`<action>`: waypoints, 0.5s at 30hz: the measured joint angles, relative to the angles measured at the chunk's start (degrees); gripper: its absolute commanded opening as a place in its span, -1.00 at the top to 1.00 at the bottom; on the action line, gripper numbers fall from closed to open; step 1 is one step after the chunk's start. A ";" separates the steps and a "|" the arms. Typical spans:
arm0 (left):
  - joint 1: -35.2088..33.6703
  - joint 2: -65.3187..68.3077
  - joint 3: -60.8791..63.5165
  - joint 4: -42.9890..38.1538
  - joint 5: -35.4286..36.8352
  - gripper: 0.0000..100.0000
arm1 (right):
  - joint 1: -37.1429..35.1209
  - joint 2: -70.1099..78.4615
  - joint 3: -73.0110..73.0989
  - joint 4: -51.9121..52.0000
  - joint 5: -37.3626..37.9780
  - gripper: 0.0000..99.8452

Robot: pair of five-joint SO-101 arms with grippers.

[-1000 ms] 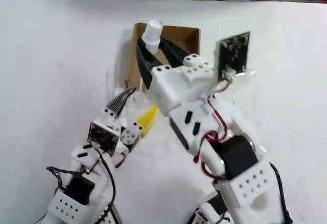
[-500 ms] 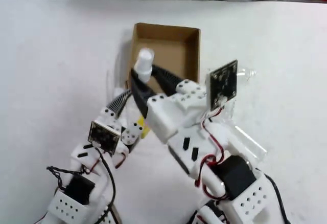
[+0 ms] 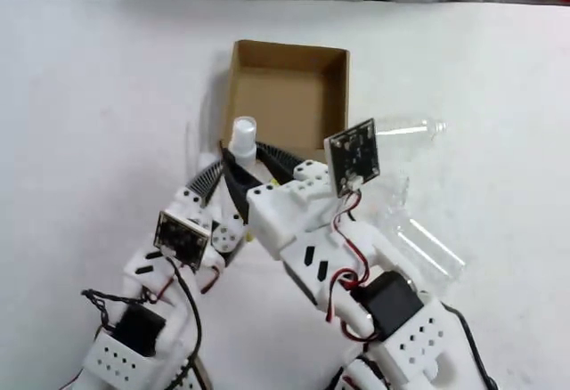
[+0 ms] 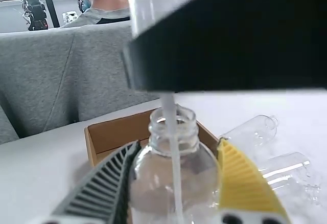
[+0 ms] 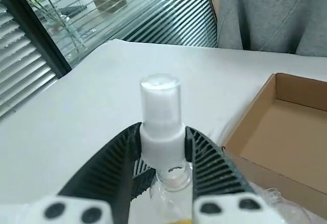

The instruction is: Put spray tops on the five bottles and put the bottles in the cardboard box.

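Note:
A clear bottle stands upright between the grey and yellow fingers of my left gripper, which is shut on it near the box's front edge. My right gripper is shut on a white spray top directly above that bottle's neck. The top's thin dip tube runs down into the open neck. From the high view, the spray top sits just in front of the cardboard box, whose inside shows brown and bare, with the left gripper beneath it.
Three more clear bottles without tops lie on the white table to the right of the arms, one beside the box, two nearer the front. Grey upholstery stands behind the table's far edge.
My right gripper has carried the spray top from above the box's far side back and down to over the bottle held by the left gripper. The left arm has stayed put.

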 measured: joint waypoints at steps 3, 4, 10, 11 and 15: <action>0.00 0.00 0.00 0.00 0.00 0.96 | 0.00 0.00 1.67 -0.26 0.00 0.97; 0.00 0.00 0.00 0.00 0.00 0.96 | 0.00 0.00 2.11 -0.26 0.00 0.97; 0.00 0.00 0.00 0.00 0.00 0.96 | 0.00 0.00 3.16 -0.26 0.00 0.96; 0.00 0.00 0.00 0.00 0.00 0.96 | 0.00 0.00 3.34 -0.26 0.00 0.96; -0.09 0.00 0.00 0.00 0.00 0.96 | 0.00 0.00 3.69 -0.26 -0.09 0.89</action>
